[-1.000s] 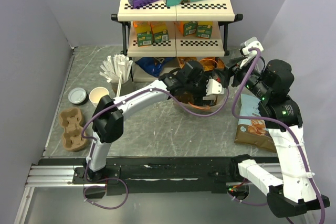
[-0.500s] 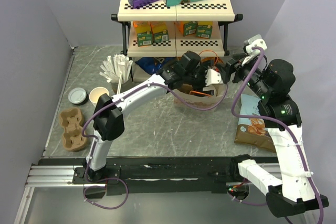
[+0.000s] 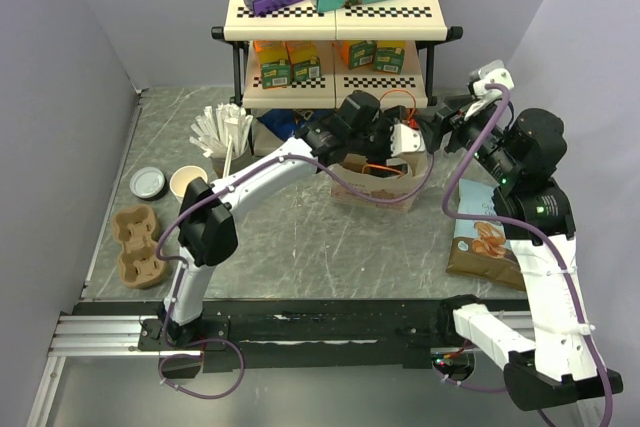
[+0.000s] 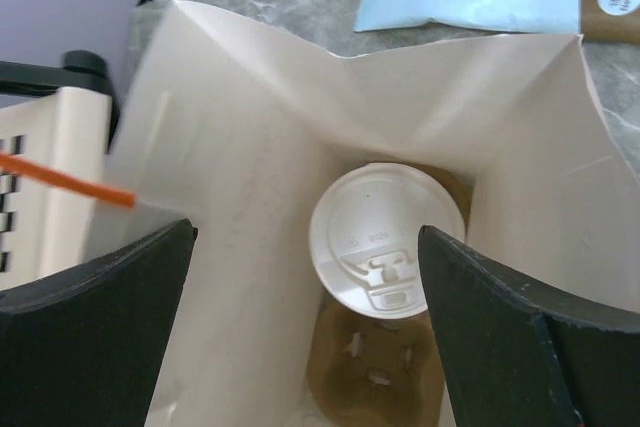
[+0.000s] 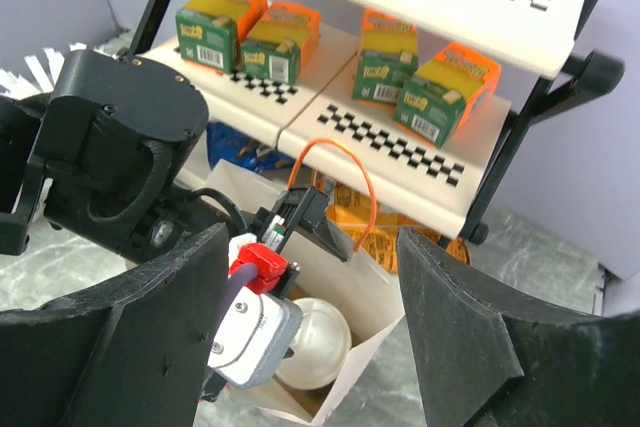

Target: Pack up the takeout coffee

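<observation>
A small white paper cup with a cream inside stands open and lidless at the table's left. A white paper bag stands open in the middle. Inside it the takeout coffee, a cup with a white lid, sits in a brown carrier; it also shows in the right wrist view. My left gripper hangs open and empty over the bag's mouth. My right gripper is open and empty just right of the bag.
A flat grey-white lid and a brown cup carrier lie at the left. A dark cup of white sticks stands behind. A shelf rack with boxes is behind the bag. A snack bag lies at the right.
My left gripper has lifted up and back from inside the bag, with nothing in it. My right gripper has drawn slightly back and to the right.
</observation>
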### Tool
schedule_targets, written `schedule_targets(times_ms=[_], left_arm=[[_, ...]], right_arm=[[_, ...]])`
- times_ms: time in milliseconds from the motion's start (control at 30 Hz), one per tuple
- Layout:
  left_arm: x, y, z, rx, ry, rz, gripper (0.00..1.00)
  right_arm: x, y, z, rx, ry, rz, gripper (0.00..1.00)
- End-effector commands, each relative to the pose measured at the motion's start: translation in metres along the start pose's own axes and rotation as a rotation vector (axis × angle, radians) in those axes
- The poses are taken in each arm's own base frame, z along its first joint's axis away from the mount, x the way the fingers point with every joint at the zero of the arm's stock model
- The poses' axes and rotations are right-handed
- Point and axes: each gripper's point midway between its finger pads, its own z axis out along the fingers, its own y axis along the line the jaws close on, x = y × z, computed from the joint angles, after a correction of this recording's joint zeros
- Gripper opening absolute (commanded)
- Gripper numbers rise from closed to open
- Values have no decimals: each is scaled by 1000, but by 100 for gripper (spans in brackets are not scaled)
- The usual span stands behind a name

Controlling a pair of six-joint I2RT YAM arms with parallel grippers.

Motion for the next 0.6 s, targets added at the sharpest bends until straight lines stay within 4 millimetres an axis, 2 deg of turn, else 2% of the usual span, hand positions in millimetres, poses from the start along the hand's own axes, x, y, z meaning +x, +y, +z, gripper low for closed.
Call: schedule_targets(times_ms=[0, 333, 467, 567], left_arm=[[-95, 59, -56, -163, -234, 73, 99], [-124, 74, -85, -213, -303, 53, 99], [-149, 82, -105, -256, -374, 63, 99], [-160, 86, -116, -277, -398, 76, 100]], right_arm=[[11, -11, 2, 31, 59, 9, 73], [3, -20, 5, 47, 48, 16, 73], [-6, -24, 4, 56, 37, 8, 73], [-10, -26, 3, 63, 29, 6, 73]])
